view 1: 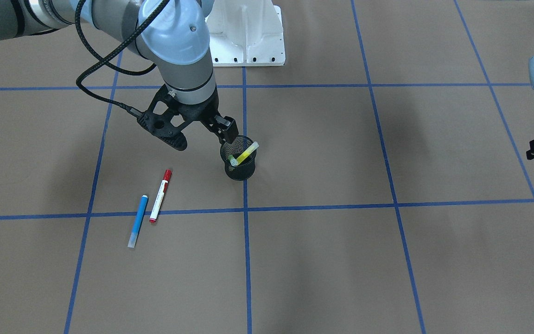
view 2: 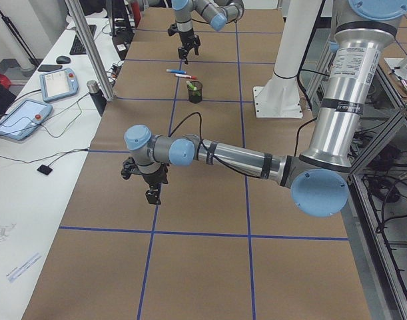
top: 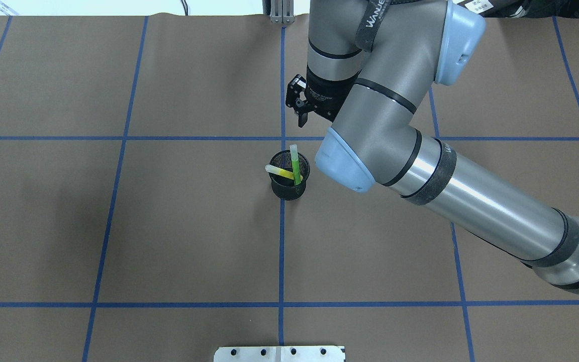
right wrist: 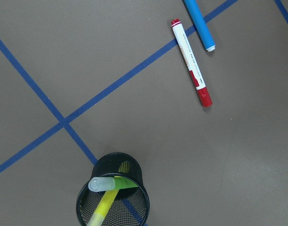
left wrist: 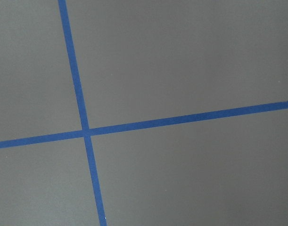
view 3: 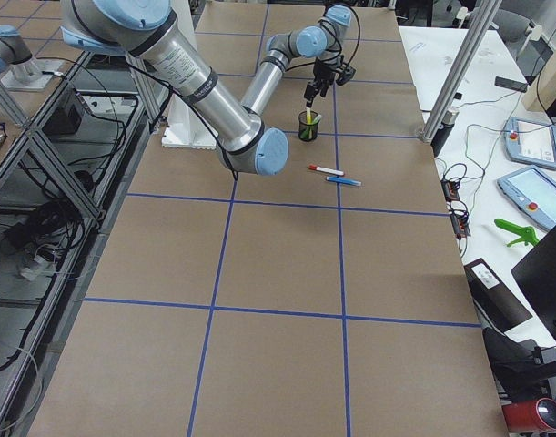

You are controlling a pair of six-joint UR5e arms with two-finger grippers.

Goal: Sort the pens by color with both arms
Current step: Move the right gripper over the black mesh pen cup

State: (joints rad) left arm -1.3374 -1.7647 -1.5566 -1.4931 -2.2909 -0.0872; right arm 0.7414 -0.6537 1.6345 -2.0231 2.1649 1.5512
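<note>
Standing in the mesh cup, the yellow highlighter and green highlighter were judged sorted. The blue marker and red-capped marker were noted lying near the cup, unsorted. The right gripper was seen spread and empty just above the cup. The left gripper, well apart from the cup, could not be judged.

— Can any lettering be read?

— "WANJE" is read in white on a black strap wound around the far part of the right arm, seen from overhead. The rest of the word is cut off where the strap turns out of sight.

— Is anything else printed?

— Fine white print is seen on the black wrist collar of that arm, and small print runs along the barrel of the white marker with the red cap. Neither can be made out.
</note>
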